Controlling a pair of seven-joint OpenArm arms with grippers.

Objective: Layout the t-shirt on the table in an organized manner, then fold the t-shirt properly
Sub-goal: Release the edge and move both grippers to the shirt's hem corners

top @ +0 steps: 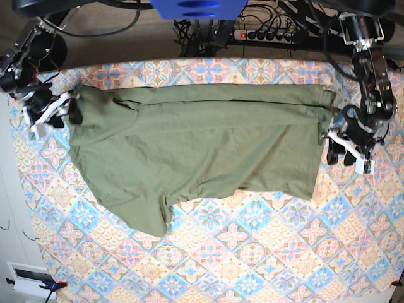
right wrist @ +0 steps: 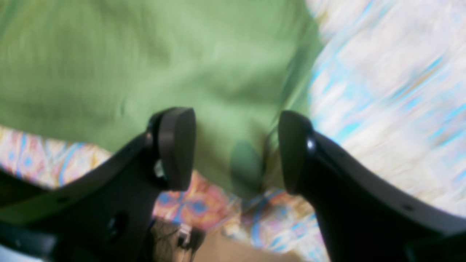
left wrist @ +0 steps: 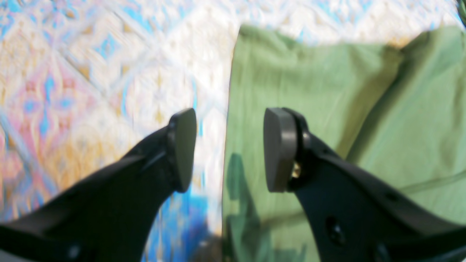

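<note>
The t-shirt (top: 196,148) lay sideways across the far half of the table (top: 265,252), partly folded. Both pincers, left gripper (top: 341,151) and right gripper (top: 53,112), stood partly open and empty at its ends. A clean fold, I judged, needed both edges pinched level and carried over together.

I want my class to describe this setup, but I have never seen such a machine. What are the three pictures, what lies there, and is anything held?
It is a robot with two arms, each ending in a two-fingered gripper. The base view looks down on a table with a t-shirt spread across it. The other two pictures come from cameras on the wrists, looking past the fingers. The left gripper hangs open over the shirt's edge; the right gripper is open above a corner. Neither holds anything.
</note>
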